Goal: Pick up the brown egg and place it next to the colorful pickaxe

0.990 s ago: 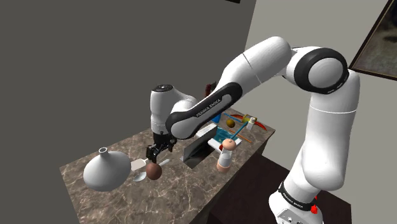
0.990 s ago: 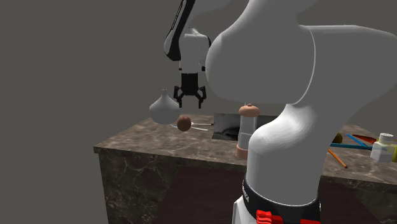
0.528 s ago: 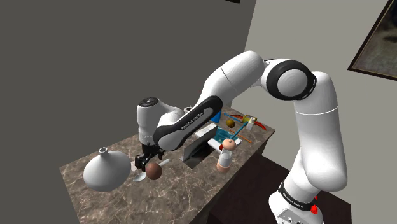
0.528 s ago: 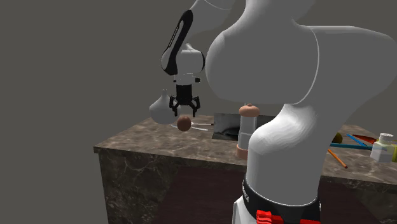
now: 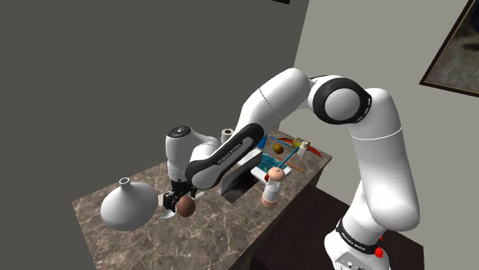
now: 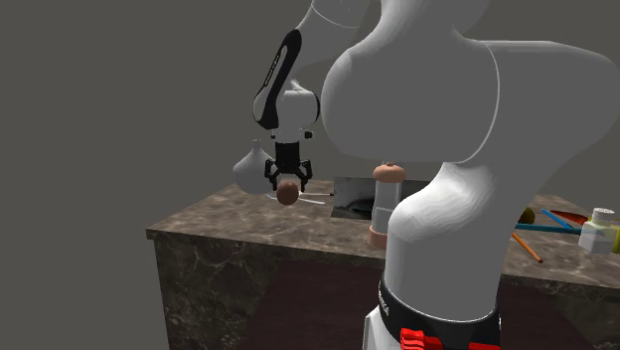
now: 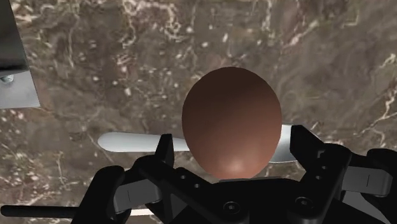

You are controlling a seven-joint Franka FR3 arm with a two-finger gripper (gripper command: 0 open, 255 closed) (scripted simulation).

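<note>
The brown egg (image 5: 185,205) (image 6: 287,192) (image 7: 232,121) rests on the marble counter (image 5: 222,230), lying over a white spoon (image 7: 130,142). My black gripper (image 5: 182,200) (image 6: 286,183) (image 7: 234,147) has come down over the egg and stands open, one finger on each side of it, with small gaps showing. The colorful pickaxe (image 5: 290,143) (image 6: 558,221), with a blue handle and a red head, lies at the counter's far end among other small items.
A round white vase (image 5: 127,205) (image 6: 255,169) stands close beside the gripper. A pale bottle with a brown cap (image 5: 271,188) (image 6: 386,204) and a dark open box (image 5: 239,180) sit between egg and pickaxe. An orange ball (image 5: 278,146) and a small white bottle (image 6: 599,234) lie by the pickaxe.
The gripper has descended from above the egg until its open fingers straddle it. The arm's elbow swung toward the shoulder view's left. The egg has not moved.
</note>
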